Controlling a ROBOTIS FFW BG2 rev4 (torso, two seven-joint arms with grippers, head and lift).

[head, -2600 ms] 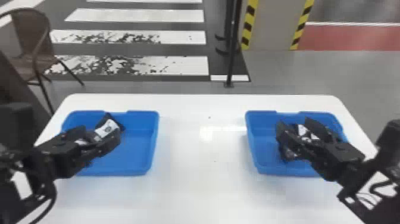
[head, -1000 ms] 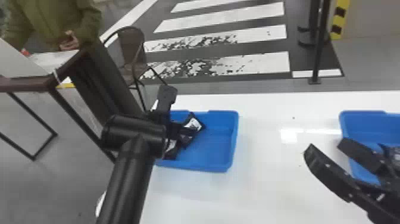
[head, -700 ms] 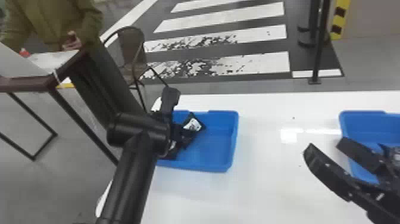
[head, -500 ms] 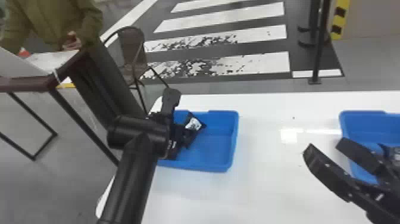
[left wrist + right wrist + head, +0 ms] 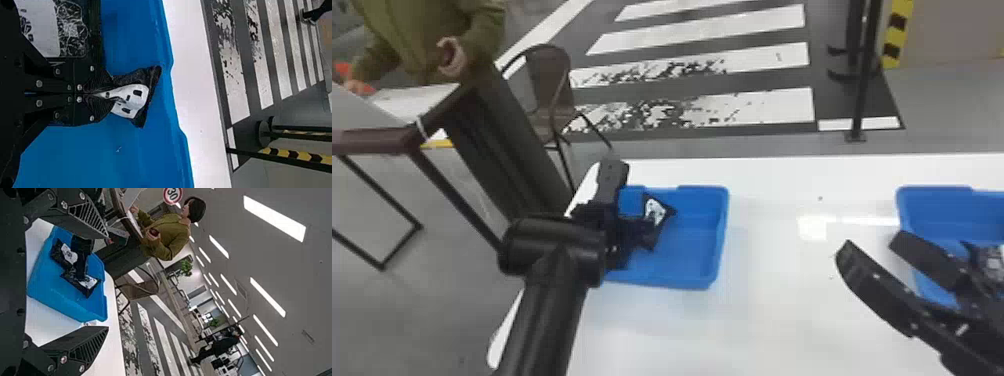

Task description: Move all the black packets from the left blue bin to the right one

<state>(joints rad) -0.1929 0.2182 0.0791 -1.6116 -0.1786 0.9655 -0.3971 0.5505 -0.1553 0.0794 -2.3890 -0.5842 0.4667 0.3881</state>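
Observation:
My left gripper (image 5: 643,233) is down in the left blue bin (image 5: 694,260), shut on a black packet (image 5: 659,214) with a white label. In the left wrist view, the fingertips of the left gripper (image 5: 102,94) pinch the end of that packet (image 5: 131,102); another black packet (image 5: 72,29) lies beside the gripper. The right wrist view shows a packet (image 5: 64,255) at the left bin's side. My right gripper (image 5: 872,241) stands open near the right blue bin's (image 5: 939,212) left side; from its wrist, the right gripper (image 5: 107,282) has nothing between its fingers. Packet material (image 5: 989,257) is at the right bin.
Both bins stand on a white table (image 5: 782,310), with bare tabletop between them. A chair (image 5: 549,85) and a dark post (image 5: 863,75) stand beyond it. Another table (image 5: 374,141) is at the far left.
The head view has swung left. My left gripper has shut on the packet, which has tilted slightly. My right gripper has moved left from over the right bin and opened wider.

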